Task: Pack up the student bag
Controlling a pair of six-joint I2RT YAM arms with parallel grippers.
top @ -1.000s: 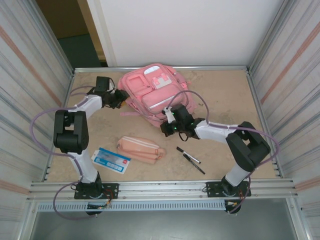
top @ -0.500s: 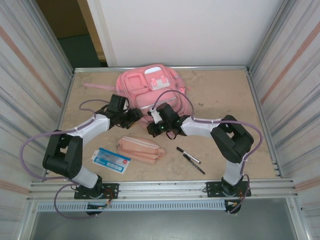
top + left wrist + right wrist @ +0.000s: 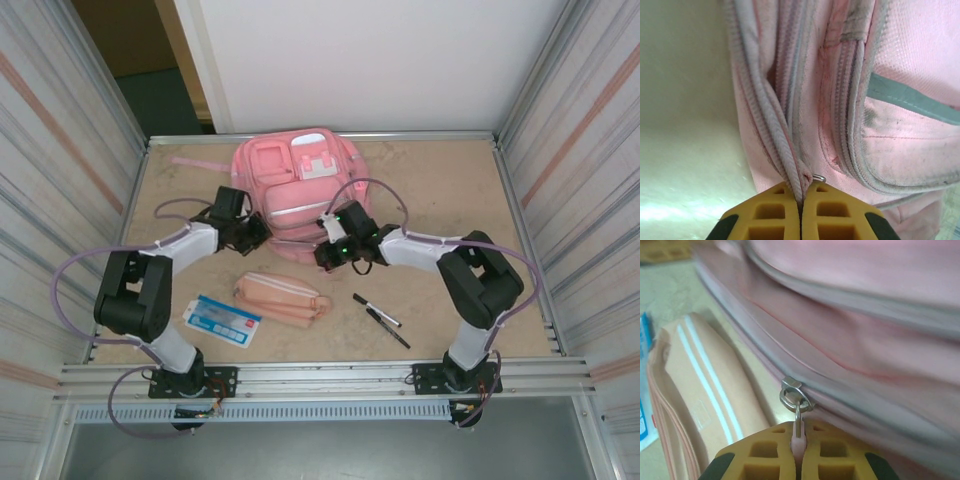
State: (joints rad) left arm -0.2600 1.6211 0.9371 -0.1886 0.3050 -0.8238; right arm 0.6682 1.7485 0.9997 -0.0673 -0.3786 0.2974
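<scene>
Right now the student bag [image 3: 295, 185] lies flat at the far middle of the tabletop [image 3: 450, 200], front pockets up, and both pincers meet it along its near side. The left pincer [image 3: 262, 232] is at the bag's near-left corner; the right pincer [image 3: 325, 255] is at its near edge, a little right of centre.

From above, my left arm folds sharply, elbow out toward the left wall, with the forearm running inward and away to the bag. My right arm mirrors it, elbow out to the right and forearm reaching left across the tabletop.

On the left wrist camera the left pincer [image 3: 800, 210] is closed tight, its yellow pads pinching a piped seam of the bag [image 3: 890, 75], with a small metal ring [image 3: 819, 177] just beside the pads. On the right wrist camera the right pincer [image 3: 797, 452] is also closed, gripping the pink tab of a zipper pull [image 3: 796, 400] on the bag's lower edge.

A peach pencil pouch [image 3: 282, 298] lies just near of the bag, between the two arms.
</scene>
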